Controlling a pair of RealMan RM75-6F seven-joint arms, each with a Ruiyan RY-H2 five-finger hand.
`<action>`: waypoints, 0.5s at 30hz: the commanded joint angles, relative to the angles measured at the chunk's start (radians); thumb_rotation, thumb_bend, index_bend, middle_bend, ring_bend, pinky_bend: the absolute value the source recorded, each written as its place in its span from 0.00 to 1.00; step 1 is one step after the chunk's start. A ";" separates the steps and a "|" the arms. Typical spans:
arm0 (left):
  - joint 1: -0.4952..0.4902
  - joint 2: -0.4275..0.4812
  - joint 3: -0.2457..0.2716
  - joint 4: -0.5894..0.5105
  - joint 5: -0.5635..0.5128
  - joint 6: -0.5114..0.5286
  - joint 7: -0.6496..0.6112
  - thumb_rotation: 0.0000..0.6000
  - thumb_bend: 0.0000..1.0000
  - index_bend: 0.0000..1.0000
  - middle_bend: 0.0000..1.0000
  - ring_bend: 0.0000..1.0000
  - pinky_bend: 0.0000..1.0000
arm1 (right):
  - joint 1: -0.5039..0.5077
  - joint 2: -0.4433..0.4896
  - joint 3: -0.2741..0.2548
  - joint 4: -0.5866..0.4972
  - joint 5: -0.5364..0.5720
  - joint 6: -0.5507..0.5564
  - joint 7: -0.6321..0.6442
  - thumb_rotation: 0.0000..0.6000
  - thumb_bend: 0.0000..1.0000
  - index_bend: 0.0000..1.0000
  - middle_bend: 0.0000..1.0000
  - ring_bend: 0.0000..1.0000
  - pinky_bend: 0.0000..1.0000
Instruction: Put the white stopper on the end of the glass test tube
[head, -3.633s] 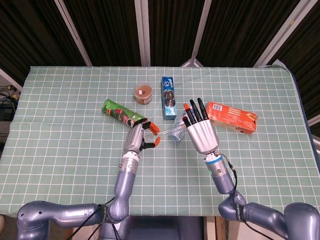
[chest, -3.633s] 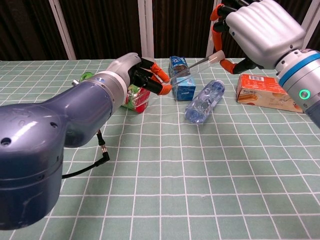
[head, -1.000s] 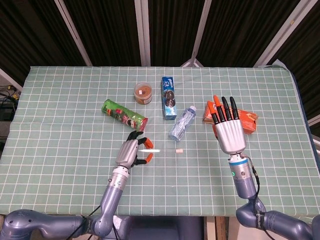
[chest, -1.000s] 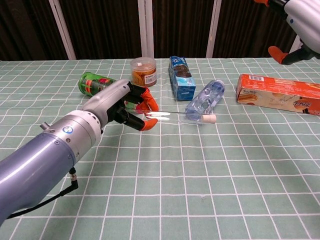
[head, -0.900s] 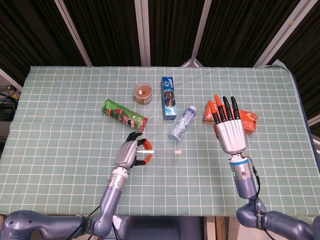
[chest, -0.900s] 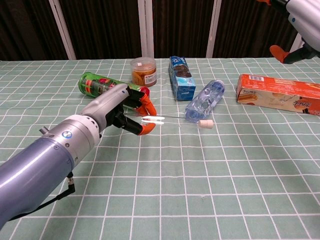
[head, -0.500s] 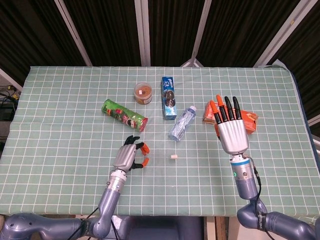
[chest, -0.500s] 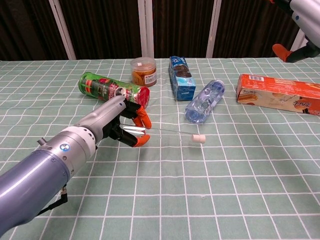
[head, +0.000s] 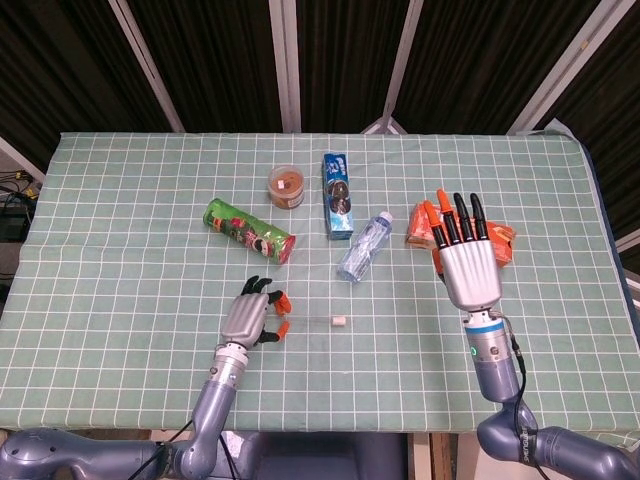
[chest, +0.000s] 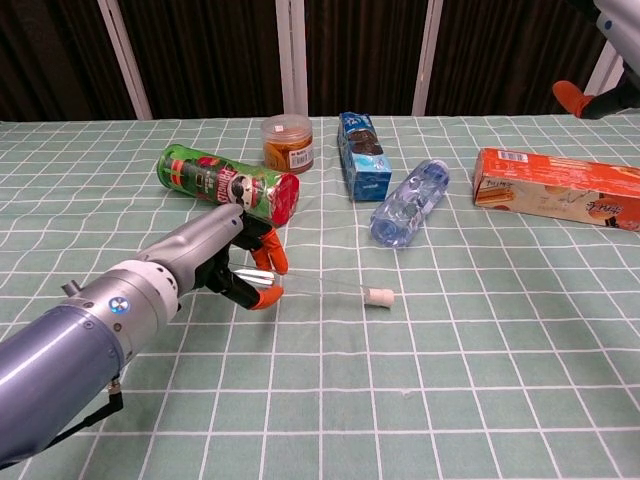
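Observation:
My left hand (head: 255, 315) (chest: 225, 262) hangs low over the green checked cloth (head: 120, 330) near the front edge. It pinches one end of the thin glass test tube (head: 310, 322) (chest: 320, 288) between orange fingertips. The tube lies almost level and points to the right. The white stopper (head: 339, 321) (chest: 379, 296) sits on its far end, at or just above the cloth. My right hand (head: 470, 265) is raised well to the right, fingers spread and holding nothing. The chest view shows only one of its orange fingertips (chest: 575, 97).
Behind the tube lie a green snack can (head: 250, 230) (chest: 228, 182), a brown-lidded tub (head: 287, 186), a blue box (head: 339, 195) (chest: 362, 155) and a plastic bottle (head: 364, 246) (chest: 408, 203). An orange carton (chest: 555, 200) lies at the right, partly behind my right hand.
The right hand let go of the stopper and drew back to the right. The left hand has sunk and come toward the front edge, carrying the stoppered tube.

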 joint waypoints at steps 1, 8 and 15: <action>0.007 0.008 0.006 -0.016 -0.005 0.005 0.018 1.00 0.66 0.55 0.50 0.13 0.00 | -0.003 0.005 -0.004 -0.008 -0.004 0.002 0.001 1.00 0.45 0.07 0.01 0.00 0.02; 0.024 0.026 0.011 -0.049 -0.003 0.028 0.055 1.00 0.54 0.50 0.45 0.12 0.00 | -0.014 0.014 -0.012 -0.033 -0.012 0.010 -0.005 1.00 0.45 0.07 0.01 0.00 0.02; 0.039 0.062 0.011 -0.107 -0.021 0.039 0.094 1.00 0.39 0.44 0.37 0.08 0.00 | -0.025 0.018 -0.025 -0.058 -0.021 0.015 -0.017 1.00 0.45 0.07 0.01 0.00 0.02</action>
